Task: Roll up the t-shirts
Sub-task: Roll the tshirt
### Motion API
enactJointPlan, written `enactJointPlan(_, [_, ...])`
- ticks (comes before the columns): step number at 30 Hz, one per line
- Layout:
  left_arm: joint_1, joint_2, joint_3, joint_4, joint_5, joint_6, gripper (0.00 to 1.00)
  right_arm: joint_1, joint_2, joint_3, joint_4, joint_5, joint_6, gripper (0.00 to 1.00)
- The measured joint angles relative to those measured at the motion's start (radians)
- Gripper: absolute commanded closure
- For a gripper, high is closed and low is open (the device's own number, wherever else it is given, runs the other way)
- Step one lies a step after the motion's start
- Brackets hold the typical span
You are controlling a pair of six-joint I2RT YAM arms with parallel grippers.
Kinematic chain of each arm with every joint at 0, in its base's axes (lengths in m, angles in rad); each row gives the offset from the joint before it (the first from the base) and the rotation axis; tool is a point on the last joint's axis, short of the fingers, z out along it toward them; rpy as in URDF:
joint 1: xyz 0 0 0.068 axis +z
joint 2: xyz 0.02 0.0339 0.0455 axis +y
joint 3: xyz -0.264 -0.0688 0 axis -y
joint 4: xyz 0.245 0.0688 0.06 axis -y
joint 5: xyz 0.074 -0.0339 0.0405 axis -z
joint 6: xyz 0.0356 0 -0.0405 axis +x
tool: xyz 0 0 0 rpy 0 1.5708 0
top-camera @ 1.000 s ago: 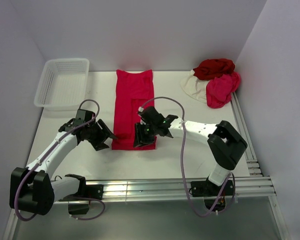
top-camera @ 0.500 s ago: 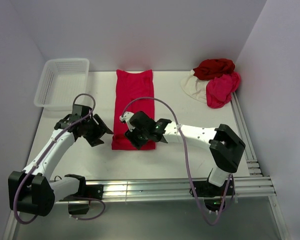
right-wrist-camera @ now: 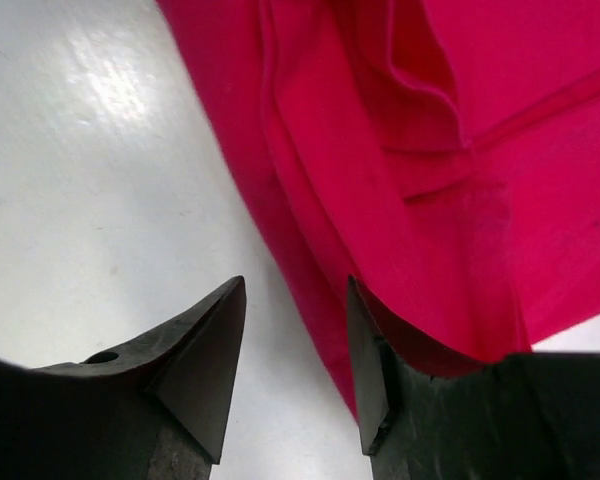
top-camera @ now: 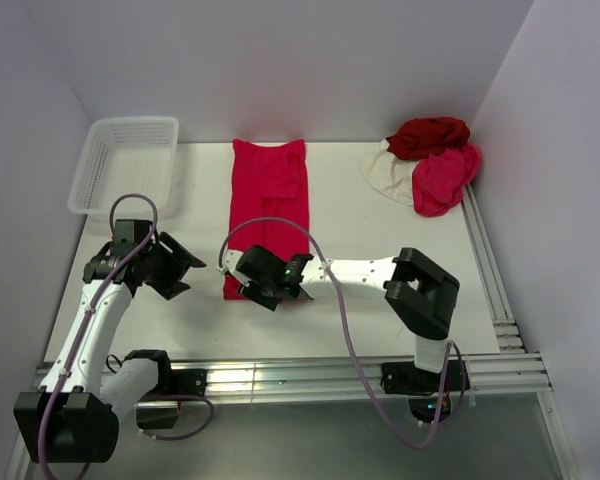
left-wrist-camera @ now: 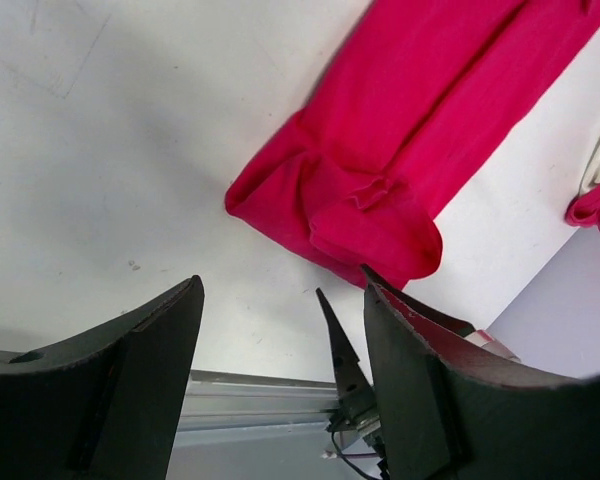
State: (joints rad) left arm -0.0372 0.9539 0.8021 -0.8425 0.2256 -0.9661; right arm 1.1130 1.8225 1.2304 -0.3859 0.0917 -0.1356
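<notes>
The bright crimson t-shirt (top-camera: 268, 195) lies folded into a long strip down the middle of the table, its near end bunched into a small fold (left-wrist-camera: 335, 205). My right gripper (top-camera: 252, 288) sits low at that end's right corner. In the right wrist view it (right-wrist-camera: 296, 285) is open: the shirt's (right-wrist-camera: 480, 150) edge runs between the jaws and drapes over the right finger, while the left finger is over bare table. My left gripper (top-camera: 188, 275) hangs open and holds nothing, left of the shirt (left-wrist-camera: 410, 120); the left wrist view (left-wrist-camera: 280, 285) shows only table between its jaws.
A pile of t-shirts sits at the back right: dark red (top-camera: 428, 135), pink (top-camera: 442, 178) and cream white (top-camera: 388, 172). A white mesh basket (top-camera: 125, 165) stands at the back left. An aluminium rail (top-camera: 310, 375) runs along the near table edge.
My right gripper has turned and come down at the shirt's near end. The left arm has drawn back to the left, away from the shirt.
</notes>
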Motion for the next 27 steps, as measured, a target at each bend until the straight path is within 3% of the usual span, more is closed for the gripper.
enactJointPlan(13, [0.031,0.011,-0.013,-0.013,0.014,0.007,0.3,0.0,0.051,0.019,0.009,0.163,-0.014,0.61])
enactJointPlan(19, [0.063,0.012,-0.013,-0.013,0.021,0.013,0.3,0.0,0.081,0.032,0.019,0.218,-0.013,0.86])
enactJointPlan(27, [0.07,0.015,-0.013,-0.013,0.026,0.024,0.3,-0.019,0.088,0.073,0.023,0.232,0.016,0.85])
